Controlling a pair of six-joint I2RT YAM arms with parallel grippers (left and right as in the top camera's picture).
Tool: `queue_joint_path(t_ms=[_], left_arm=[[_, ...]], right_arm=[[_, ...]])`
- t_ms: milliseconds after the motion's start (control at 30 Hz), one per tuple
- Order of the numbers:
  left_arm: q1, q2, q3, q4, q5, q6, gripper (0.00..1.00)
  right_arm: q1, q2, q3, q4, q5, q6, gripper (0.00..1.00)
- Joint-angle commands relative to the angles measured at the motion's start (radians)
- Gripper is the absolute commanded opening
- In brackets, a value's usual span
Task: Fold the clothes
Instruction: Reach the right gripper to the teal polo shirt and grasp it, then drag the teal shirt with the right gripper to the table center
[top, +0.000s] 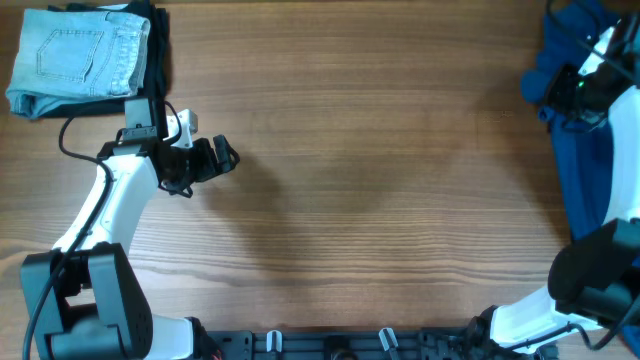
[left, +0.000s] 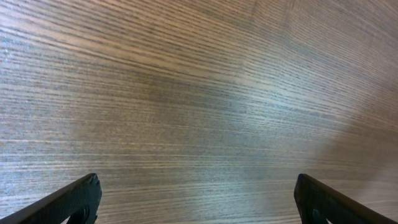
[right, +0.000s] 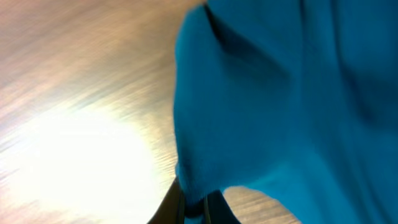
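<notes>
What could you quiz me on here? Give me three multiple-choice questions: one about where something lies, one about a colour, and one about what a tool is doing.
1. Where do the folded jeans lie?
A. the table's far-left corner
B. its centre
C. its near-right corner

2. What colour is the garment at the right edge?
A. red
B. deep blue
C. yellow

3. How is the left tool?
A. shut on cloth
B. open over bare wood
C. gripping the jeans

Answers:
1 A, the overhead view shows them in that corner.
2 B, it is solid deep blue.
3 B, its fingers stand wide apart with only wood below.
</notes>
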Motion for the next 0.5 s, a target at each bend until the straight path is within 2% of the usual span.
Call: queue_joint_path(t_ms=[0,200,467], left_arm=[[0.004,0.005,0.011,0.003,0.017,-0.009,1.00],[0.004,0.005,0.011,0.007,0.017,-0.009,1.00],[0.004,0.005,0.011,0.008,0.017,-0.009,1.00]], right_arm=[[0.006,-0.020,0.172,-0.084,-0.110,-0.104,0.04],[0.091,-0.020,0.328,-0.206,-0.136,-0.159,0.04],[0.229,-0.020,0.409,-0.242,-0.164,-0.163,0.04]])
